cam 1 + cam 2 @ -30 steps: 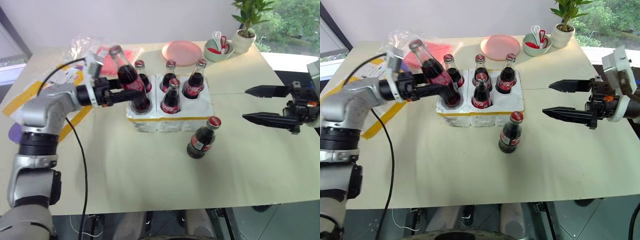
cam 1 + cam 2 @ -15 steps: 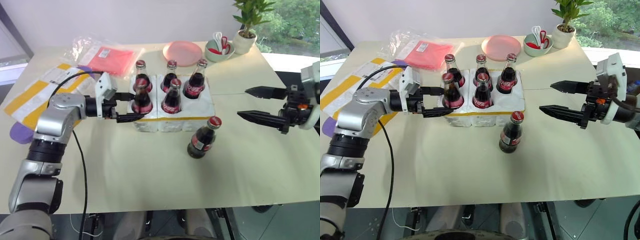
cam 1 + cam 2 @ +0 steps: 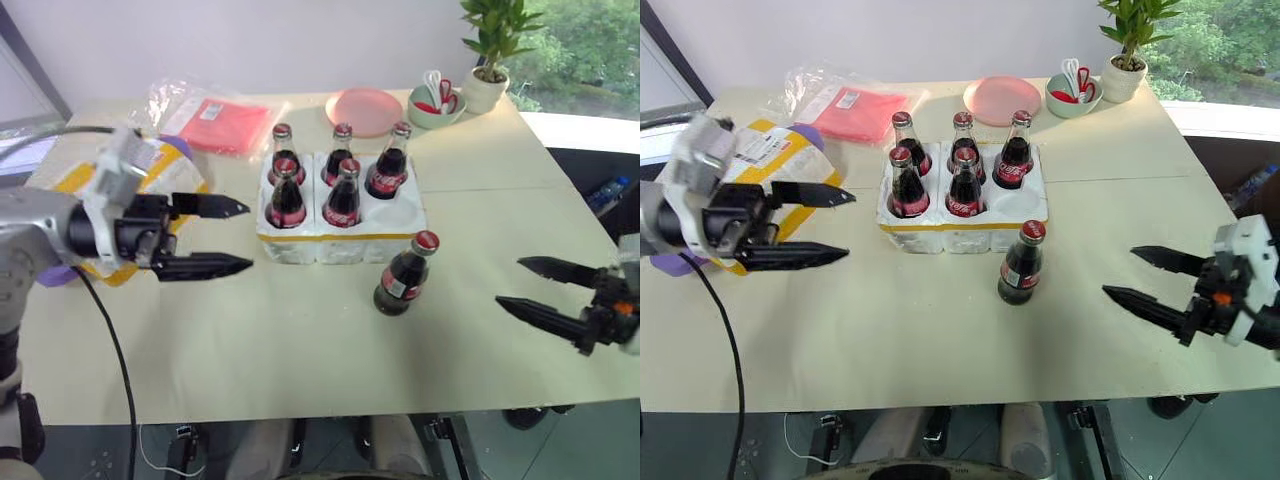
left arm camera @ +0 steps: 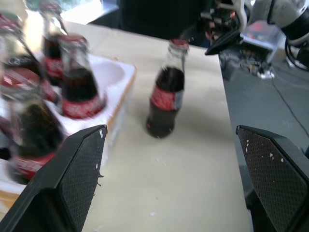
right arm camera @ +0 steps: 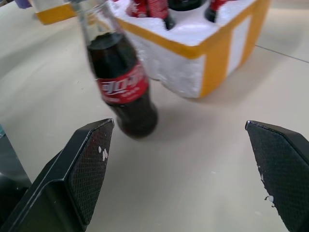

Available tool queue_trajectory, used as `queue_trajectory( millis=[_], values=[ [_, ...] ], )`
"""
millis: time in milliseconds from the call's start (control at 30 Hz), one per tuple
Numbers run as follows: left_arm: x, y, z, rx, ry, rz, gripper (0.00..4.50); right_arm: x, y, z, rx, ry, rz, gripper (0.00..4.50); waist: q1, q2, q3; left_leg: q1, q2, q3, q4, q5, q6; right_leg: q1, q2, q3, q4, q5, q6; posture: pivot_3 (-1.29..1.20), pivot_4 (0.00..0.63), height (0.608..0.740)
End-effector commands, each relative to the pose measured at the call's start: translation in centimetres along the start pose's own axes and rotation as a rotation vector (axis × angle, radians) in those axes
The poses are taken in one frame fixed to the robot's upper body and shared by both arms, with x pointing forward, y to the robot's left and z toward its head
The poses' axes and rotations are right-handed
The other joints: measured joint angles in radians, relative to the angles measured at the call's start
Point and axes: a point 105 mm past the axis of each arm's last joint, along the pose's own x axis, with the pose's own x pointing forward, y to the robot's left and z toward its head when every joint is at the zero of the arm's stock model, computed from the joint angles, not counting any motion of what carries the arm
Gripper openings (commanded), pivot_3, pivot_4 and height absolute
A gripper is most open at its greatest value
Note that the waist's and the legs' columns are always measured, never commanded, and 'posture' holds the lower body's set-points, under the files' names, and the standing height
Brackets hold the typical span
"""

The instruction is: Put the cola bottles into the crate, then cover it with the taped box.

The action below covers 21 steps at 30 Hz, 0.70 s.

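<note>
Crate (image 3: 342, 235) of white foam with a yellow tape band sits mid-tabletop (image 3: 300, 350), holding five cola bottles (image 3: 341, 196) upright in its sockets: three in the far row, two in the near row, with the near right socket vacant. A sixth cola bottle (image 3: 405, 274) stands on the tabletop just beside the crate's near right corner. The left gripper (image 3: 228, 236) hangs left of the crate, apart from it, jaws wide and holding nothing. The right gripper (image 3: 527, 287) hovers at the tabletop's right edge, well apart from the loose bottle, jaws wide and empty too. The taped box (image 3: 770, 160) lies at the far left, partly hidden behind the left arm. A red packet in clear plastic (image 3: 225, 108), a pink plate (image 3: 363, 106), a bowl (image 3: 437, 100) and a potted plant (image 3: 492, 55) line the far side.
</note>
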Motion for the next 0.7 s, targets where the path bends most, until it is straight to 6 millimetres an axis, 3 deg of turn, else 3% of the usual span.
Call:
queue_trajectory(
  millis=[33,233,700],
  values=[
    [1.2,-0.7,-0.8,0.062,0.039,-0.028,4.47,1.7,1.5,0.0,-0.035,-0.023,0.053,4.5,0.0,0.0,0.0,0.0,0.0,0.0,0.0,0.0,0.0,0.0,0.0,0.0,0.0,0.0,0.0,0.0,0.15,0.74],
    [2.6,-1.0,-1.7,0.083,0.05,-0.052,4.47,4.6,2.0,-1.1,0.022,-0.055,0.099,4.5,0.001,-0.001,0.0,-0.003,0.0,0.0,0.0,0.002,0.002,-0.003,0.0,0.0,0.0,0.0,0.0,0.0,0.15,0.74],
    [2.8,-0.3,-1.8,0.099,0.043,-0.012,4.47,10.1,2.3,-2.0,0.036,-0.078,0.172,4.5,0.0,-0.001,0.0,-0.004,0.0,0.0,0.0,0.002,0.003,-0.005,0.0,0.0,0.0,0.0,0.0,0.0,0.15,0.74]
  ],
)
